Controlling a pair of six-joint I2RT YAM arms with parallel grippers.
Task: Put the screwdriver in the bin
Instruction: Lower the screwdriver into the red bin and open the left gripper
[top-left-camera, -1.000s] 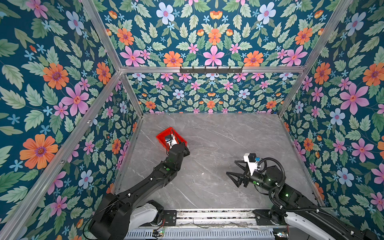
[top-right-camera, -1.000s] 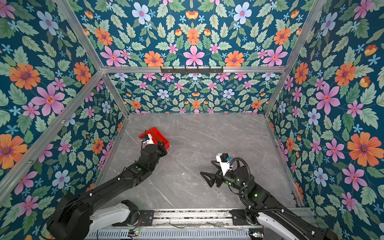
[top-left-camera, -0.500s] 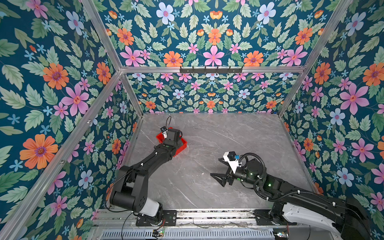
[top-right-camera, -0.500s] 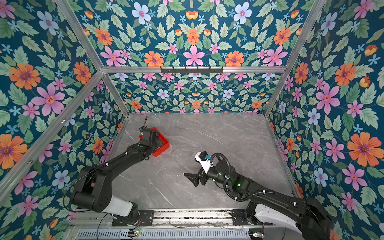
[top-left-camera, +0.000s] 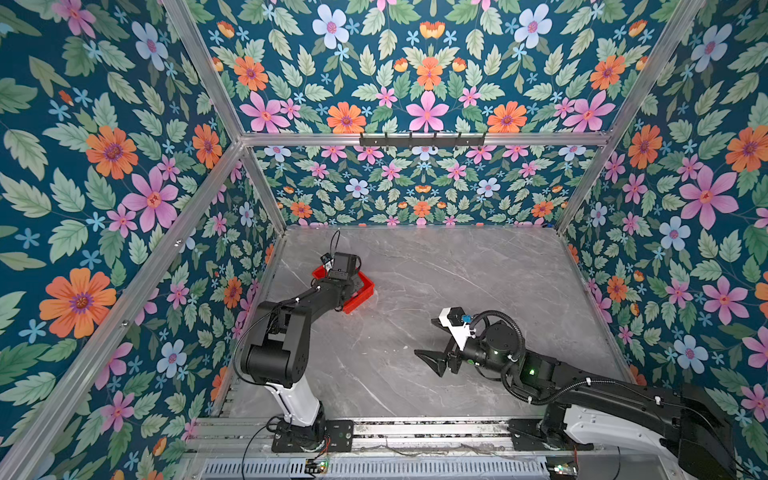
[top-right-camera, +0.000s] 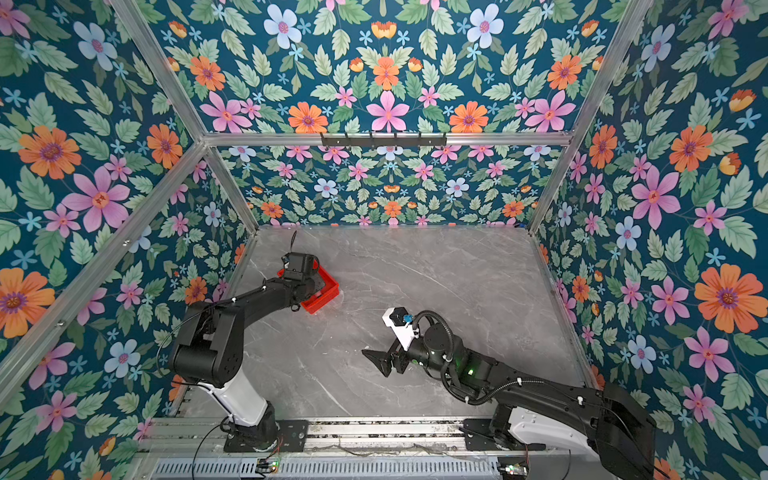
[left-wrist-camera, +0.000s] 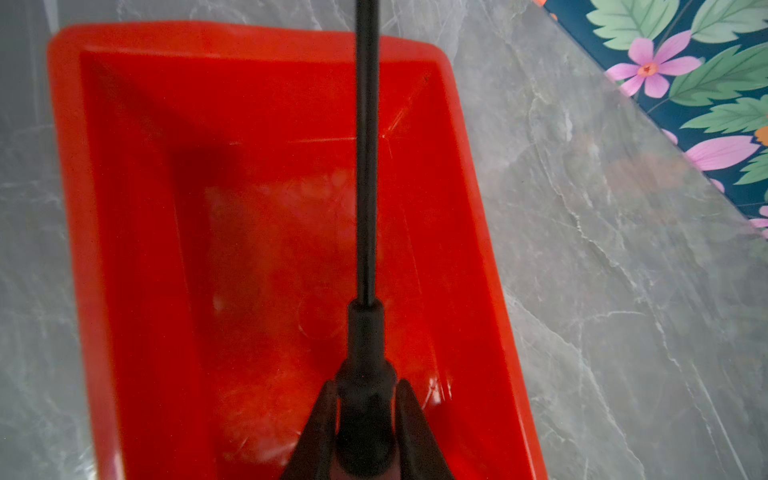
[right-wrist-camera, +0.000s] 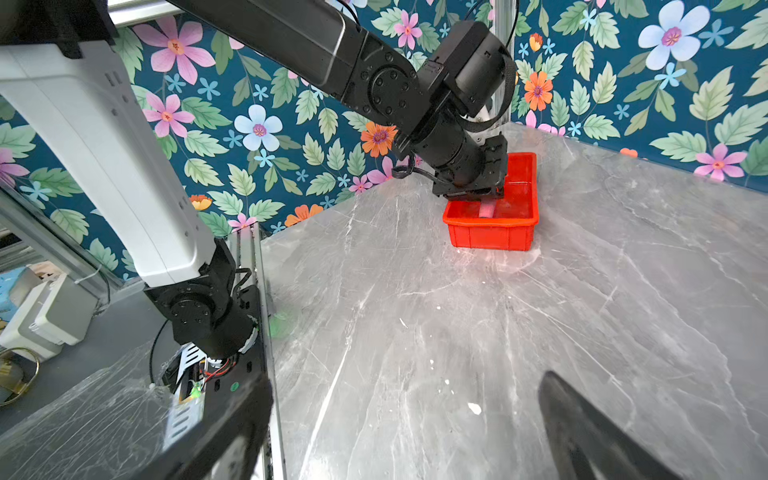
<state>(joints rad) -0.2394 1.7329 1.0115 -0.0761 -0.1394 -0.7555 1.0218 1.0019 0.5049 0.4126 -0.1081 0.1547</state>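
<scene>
In the left wrist view my left gripper (left-wrist-camera: 365, 388) is shut on the dark collar of the screwdriver (left-wrist-camera: 366, 174). Its thin black shaft runs out over the floor of the red bin (left-wrist-camera: 124, 216) and past the far rim. The right wrist view shows the handle end (right-wrist-camera: 486, 210) hanging inside the bin (right-wrist-camera: 490, 235), below the rim. In both top views the left wrist covers much of the bin (top-left-camera: 362, 291) (top-right-camera: 329, 291), near the left wall. My right gripper (top-left-camera: 428, 338) (right-wrist-camera: 403, 378) is open and empty, low over the table's middle, well short of the bin.
The grey marble table (top-left-camera: 457, 282) is boxed in by flowered walls on three sides. The left arm's elbow (top-left-camera: 276, 345) rises at the front left. A metal rail (top-left-camera: 374, 428) runs along the front edge.
The left arm's elbow has risen and its wrist has shifted a little farther back over the bin, still gripping the screwdriver. The right gripper has moved left toward the table's middle, still open.
</scene>
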